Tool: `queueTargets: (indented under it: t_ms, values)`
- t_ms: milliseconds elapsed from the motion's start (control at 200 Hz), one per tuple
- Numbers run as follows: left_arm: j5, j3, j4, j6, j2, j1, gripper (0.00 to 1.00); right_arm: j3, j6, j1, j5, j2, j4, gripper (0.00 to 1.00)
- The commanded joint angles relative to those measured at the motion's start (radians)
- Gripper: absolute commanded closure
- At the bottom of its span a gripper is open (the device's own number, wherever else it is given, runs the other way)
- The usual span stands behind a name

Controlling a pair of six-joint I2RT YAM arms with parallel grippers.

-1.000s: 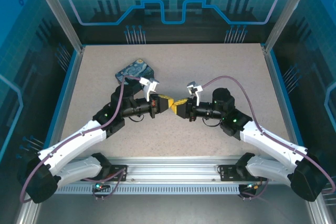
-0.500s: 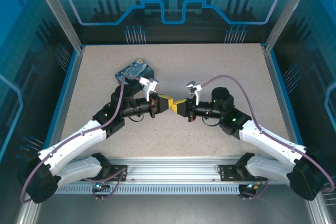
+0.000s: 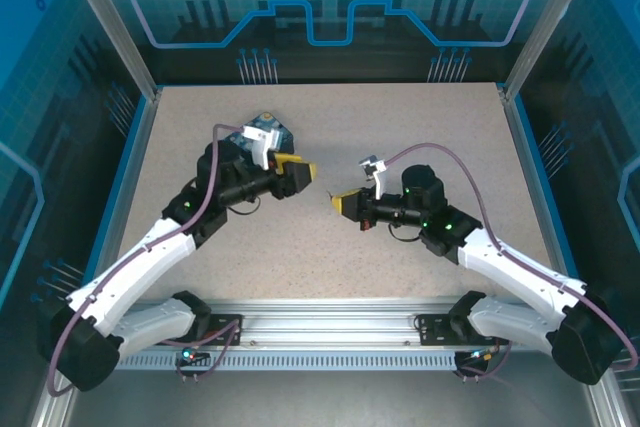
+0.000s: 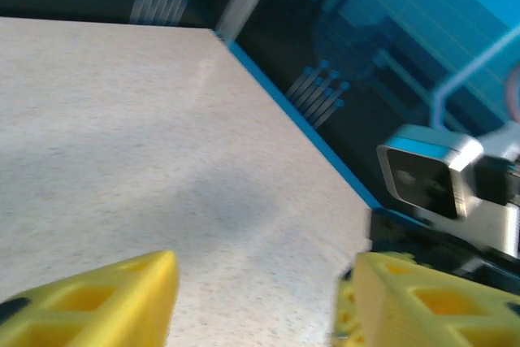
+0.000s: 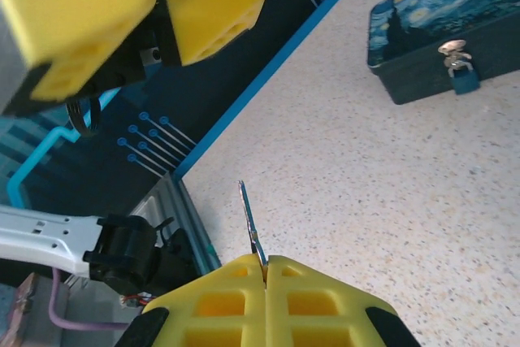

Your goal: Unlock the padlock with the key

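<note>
The key (image 5: 251, 219), a thin dark metal sliver, sticks out from the tips of my right gripper (image 5: 266, 262), which is shut on it. In the top view that gripper (image 3: 340, 204) hovers mid-table, pointing left. The padlock (image 5: 460, 71), small and blue-grey with a metal shackle, hangs on the front latch of the starry-night tin (image 5: 422, 30). My left gripper (image 3: 297, 177) is open just in front of the tin (image 3: 262, 129). In its own view the left gripper (image 4: 260, 306) has nothing between its yellow fingers (image 4: 106, 298).
The left arm covers part of the tin in the top view. The left gripper's yellow fingers (image 5: 207, 6) hang above and ahead of the key. Blue rails (image 3: 520, 147) and transparent walls border the speckled table (image 3: 420, 127).
The two grippers were tip to tip. My left gripper has opened and pulled back up-left toward the tin. The right gripper stays shut with the key and has hardly moved.
</note>
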Motion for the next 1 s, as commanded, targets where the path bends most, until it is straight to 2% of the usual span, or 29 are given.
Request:
queueTargets:
  t_ms: [0,110,310,420,615,995]
  values:
    - [-0.058,0.039,-0.118,0.006,0.05,0.072,0.31,-0.003,-0.023,-0.012,0.065,-0.042,-0.056,1.0]
    - [-0.13,0.077,-0.188,0.054,0.151,0.124,0.2,-0.008,-0.035,-0.013,0.118,-0.066,-0.097,1.0]
    - [-0.236,0.196,-0.229,0.136,0.402,0.164,0.09,-0.02,-0.041,-0.02,0.158,-0.095,-0.133,1.0]
    - [-0.277,0.307,-0.26,0.188,0.545,0.169,0.07,-0.029,-0.038,-0.023,0.162,-0.102,-0.146,1.0]
    - [-0.275,0.504,-0.3,0.222,0.75,0.19,0.07,-0.05,-0.028,-0.027,0.176,-0.115,-0.166,1.0]
    - [-0.338,0.774,-0.458,0.283,0.985,0.198,0.05,-0.058,-0.027,-0.034,0.189,-0.134,-0.195,1.0]
